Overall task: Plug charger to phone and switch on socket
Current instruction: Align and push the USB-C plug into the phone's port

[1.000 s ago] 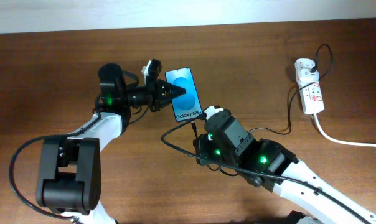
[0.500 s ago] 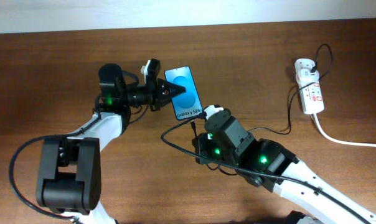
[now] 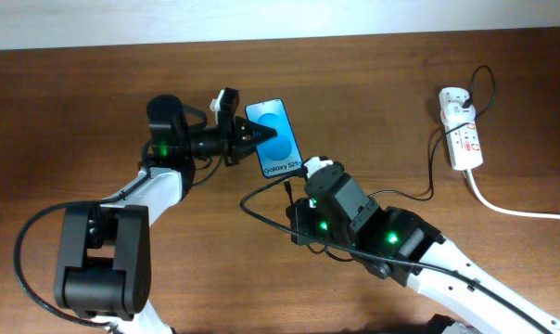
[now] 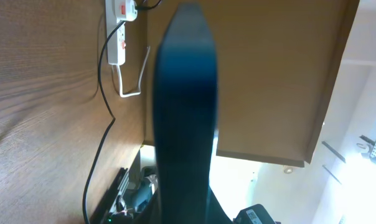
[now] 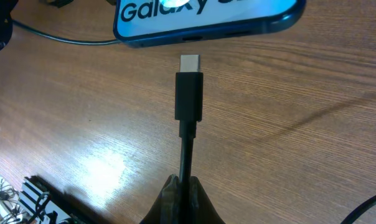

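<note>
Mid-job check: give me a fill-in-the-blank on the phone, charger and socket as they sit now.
The left gripper is shut on the phone, whose screen glows ____.
The right gripper is shut on the charger, whose tip is ____ yet in the phone.
The socket lies nearer the ____ gripper.
Missing words: blue; not; right.

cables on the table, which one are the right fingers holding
The thin black charger cable, pinched by the right fingers behind its silver-tipped connector. The thick white cord runs from the white power strip, untouched.
</note>
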Controlling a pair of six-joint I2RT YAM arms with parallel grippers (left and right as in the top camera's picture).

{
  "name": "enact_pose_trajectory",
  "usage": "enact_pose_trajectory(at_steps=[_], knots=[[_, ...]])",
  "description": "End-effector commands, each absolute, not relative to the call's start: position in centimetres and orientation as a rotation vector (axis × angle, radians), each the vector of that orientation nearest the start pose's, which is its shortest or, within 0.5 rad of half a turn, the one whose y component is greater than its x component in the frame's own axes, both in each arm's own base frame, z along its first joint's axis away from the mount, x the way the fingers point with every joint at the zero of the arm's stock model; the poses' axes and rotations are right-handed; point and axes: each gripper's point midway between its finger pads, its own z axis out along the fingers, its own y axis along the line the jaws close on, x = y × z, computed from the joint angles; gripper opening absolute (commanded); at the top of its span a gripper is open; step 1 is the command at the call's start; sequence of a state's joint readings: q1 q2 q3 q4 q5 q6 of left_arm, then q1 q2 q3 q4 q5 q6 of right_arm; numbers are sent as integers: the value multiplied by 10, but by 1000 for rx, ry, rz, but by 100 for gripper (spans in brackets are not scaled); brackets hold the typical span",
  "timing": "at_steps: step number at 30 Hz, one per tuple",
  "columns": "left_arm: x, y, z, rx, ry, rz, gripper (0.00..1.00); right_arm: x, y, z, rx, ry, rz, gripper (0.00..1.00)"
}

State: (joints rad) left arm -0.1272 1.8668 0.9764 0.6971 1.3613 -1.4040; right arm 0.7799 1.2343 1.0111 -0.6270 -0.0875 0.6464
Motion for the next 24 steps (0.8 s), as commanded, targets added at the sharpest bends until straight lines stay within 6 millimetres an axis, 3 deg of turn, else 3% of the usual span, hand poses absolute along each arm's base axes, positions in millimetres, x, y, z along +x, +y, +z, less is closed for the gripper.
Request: enact_pose_trajectory(at_steps=[1,13,17,21,24], knots=[[379,-221,205,6,2200,-2137,0,234,256,181,-229,2553,719,4],[377,-221,205,39,2197,-2139,0,235,255,180,-225,2554,710,4],[376,-221,205,38,2200,-2143,0,235,259,166,-235,2601,693,4],[376,-221,205,44,2200,-2145,0,237,259,165,-239,2596,683,4],[376,-221,205,136,2157,-2100,0,237,258,168,-254,2587,679,4]])
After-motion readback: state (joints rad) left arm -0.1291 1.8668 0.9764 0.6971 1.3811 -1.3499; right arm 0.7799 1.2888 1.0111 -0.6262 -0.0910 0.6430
